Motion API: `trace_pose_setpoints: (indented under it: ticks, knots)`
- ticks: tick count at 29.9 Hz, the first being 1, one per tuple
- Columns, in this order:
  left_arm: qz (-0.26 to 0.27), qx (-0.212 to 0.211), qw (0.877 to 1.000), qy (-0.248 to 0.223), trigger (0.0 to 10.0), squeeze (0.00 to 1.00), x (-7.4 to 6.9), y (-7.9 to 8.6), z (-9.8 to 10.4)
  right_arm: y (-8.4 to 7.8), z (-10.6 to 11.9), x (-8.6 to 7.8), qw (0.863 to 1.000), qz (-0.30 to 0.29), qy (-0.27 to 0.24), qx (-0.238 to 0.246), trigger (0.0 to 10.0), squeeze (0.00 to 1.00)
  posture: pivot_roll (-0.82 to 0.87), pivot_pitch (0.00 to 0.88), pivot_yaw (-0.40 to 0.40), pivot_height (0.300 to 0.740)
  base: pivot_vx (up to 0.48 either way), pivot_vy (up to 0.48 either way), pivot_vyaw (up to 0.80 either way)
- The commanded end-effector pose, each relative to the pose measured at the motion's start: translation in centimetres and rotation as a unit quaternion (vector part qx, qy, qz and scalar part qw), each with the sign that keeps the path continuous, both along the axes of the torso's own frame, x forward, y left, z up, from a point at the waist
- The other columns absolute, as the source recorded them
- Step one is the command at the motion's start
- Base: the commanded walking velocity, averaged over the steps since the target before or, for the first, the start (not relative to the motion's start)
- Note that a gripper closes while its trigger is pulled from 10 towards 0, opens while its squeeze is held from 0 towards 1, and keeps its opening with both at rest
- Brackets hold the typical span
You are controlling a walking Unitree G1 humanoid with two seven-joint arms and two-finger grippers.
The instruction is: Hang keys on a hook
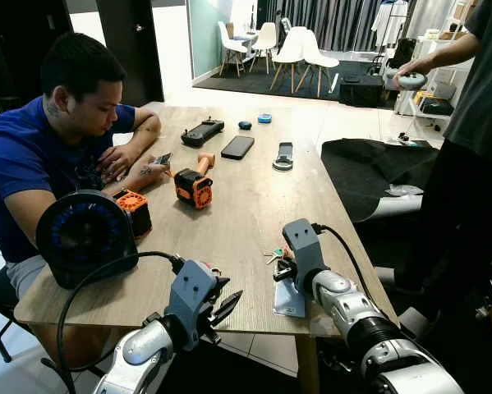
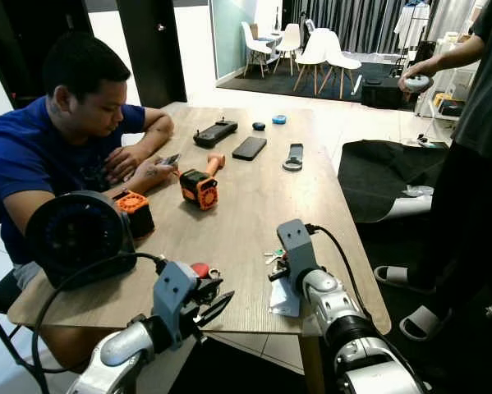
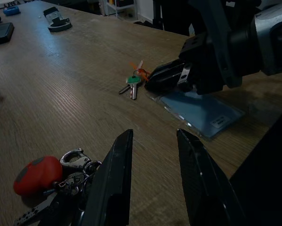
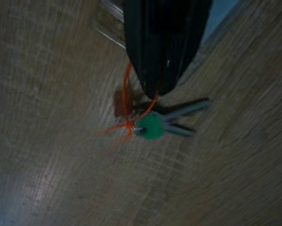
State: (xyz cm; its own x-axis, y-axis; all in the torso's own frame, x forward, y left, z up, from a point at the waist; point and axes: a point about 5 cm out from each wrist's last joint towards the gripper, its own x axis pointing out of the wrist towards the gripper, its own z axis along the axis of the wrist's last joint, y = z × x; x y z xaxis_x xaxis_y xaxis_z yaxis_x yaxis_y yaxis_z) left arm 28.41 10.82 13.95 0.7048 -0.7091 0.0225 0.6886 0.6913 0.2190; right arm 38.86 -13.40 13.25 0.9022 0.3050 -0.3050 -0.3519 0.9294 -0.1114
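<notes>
Keys (image 3: 132, 85) with a green head are seen lying on the wooden table (image 1: 246, 205), tied by a thin orange loop (image 4: 126, 101) that is pinched between the closed fingers of the right gripper (image 3: 155, 80). In the right wrist view the two black fingers (image 4: 162, 52) are pressed together on the loop just above the keys, which rest flat on the wood. A clear plastic sheet (image 3: 197, 107) is seen just beside the right gripper, near the table's front edge.

The left gripper (image 3: 152, 155) is held low over the table, apart from the keys, with its fingers spread and nothing between them. Close beside it a second bunch with a red fob (image 3: 37, 174) and a metal clasp is laid on the wood.

Farther off, an orange and black tool (image 1: 195, 185), a black phone (image 1: 237, 147), a black controller (image 1: 202, 131) and a round dark fan (image 1: 83, 235) are set on the table. A seated person in a blue shirt (image 1: 32, 156) is placed at the robot's left, and a standing person (image 1: 475, 123) at its right.
</notes>
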Motion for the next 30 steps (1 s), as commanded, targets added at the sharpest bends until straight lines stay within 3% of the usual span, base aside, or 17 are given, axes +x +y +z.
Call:
trace_pose_setpoints:
  ticks: [1,2,3,4,5,6,10,12,13,18,20,22,26,30]
  knots:
    - [-0.001,0.009,1.000,0.003,10.0,0.00,0.0,0.1,-0.3,-0.7,-1.1,-0.5,1.000,-0.014,0.022,0.004,0.0,0.00,0.05,0.110,0.019,0.740,0.000,0.000,0.00]
    - [-0.001,0.009,1.000,0.002,10.0,0.00,0.0,0.1,-0.2,-0.8,-0.9,-0.4,1.000,-0.015,0.019,0.006,0.0,0.00,0.05,0.109,0.019,0.740,0.000,0.000,0.00]
    - [-0.001,0.009,1.000,0.002,10.0,0.00,0.0,0.1,-0.2,-0.8,-0.7,-0.3,1.000,-0.016,0.016,0.006,1.6,0.00,0.05,0.109,0.019,0.740,0.000,0.000,0.00]
    - [-0.001,0.009,1.000,0.002,10.0,0.00,0.0,0.1,-0.2,-0.8,-0.5,-0.2,1.000,-0.017,0.011,0.005,4.0,0.00,0.05,0.107,0.019,0.740,0.000,0.000,0.00]
    - [-0.001,0.009,1.000,0.002,10.0,0.00,0.0,0.1,-0.2,-0.8,-0.5,-0.2,1.000,-0.017,0.011,0.005,4.0,0.00,0.05,0.107,0.019,0.740,0.000,0.000,0.00]
    - [-0.002,0.010,1.000,0.001,10.0,0.00,0.1,0.2,-0.2,-0.8,0.2,0.0,1.000,-0.016,-0.003,0.010,10.0,0.00,0.06,0.107,0.019,0.740,0.000,0.000,0.00]
    - [-0.005,0.012,1.000,0.001,10.0,0.00,0.1,0.2,-0.2,-0.6,2.2,0.5,0.998,-0.007,-0.041,0.037,10.0,0.00,0.06,0.104,0.020,0.740,0.000,0.000,0.00]
    - [-0.005,0.012,1.000,0.001,10.0,0.00,0.1,0.2,-0.2,-0.6,2.2,0.5,0.998,-0.007,-0.041,0.037,10.0,0.00,0.06,0.104,0.020,0.740,0.000,0.000,0.00]
    - [-0.012,0.019,1.000,0.005,10.0,0.00,-0.1,0.4,-0.3,-0.4,4.8,0.9,0.994,0.018,-0.073,0.076,10.0,0.00,0.06,0.102,0.021,0.740,0.000,0.000,0.00]
    - [-0.018,0.027,0.999,0.008,10.0,0.00,-0.1,0.6,-0.4,-0.1,7.4,0.9,0.987,0.057,-0.103,0.110,10.0,0.00,0.06,0.101,0.021,0.740,0.000,0.000,0.00]
    - [-0.030,0.017,0.999,0.004,10.0,0.00,-0.3,0.7,-0.2,0.4,10.3,-0.1,0.970,0.149,-0.151,0.121,10.0,0.00,0.06,0.096,0.024,0.740,0.000,0.000,0.00]
    - [-0.035,0.011,0.999,0.003,10.0,0.00,-0.3,0.8,0.0,0.4,11.4,-0.7,0.961,0.179,-0.167,0.124,10.0,0.00,0.05,0.094,0.024,0.740,0.000,0.000,0.00]
    - [-0.049,0.004,0.999,0.004,10.0,0.00,-0.4,1.0,0.3,-0.2,13.8,-2.0,0.947,0.218,-0.194,0.136,10.0,0.00,0.05,0.085,0.028,0.740,0.000,0.000,0.00]
    - [-0.051,0.006,0.999,0.005,10.0,0.00,-0.2,1.1,0.2,-0.3,14.5,-2.5,0.942,0.231,-0.201,0.139,10.0,0.00,0.04,0.072,0.030,0.740,0.000,0.000,0.00]
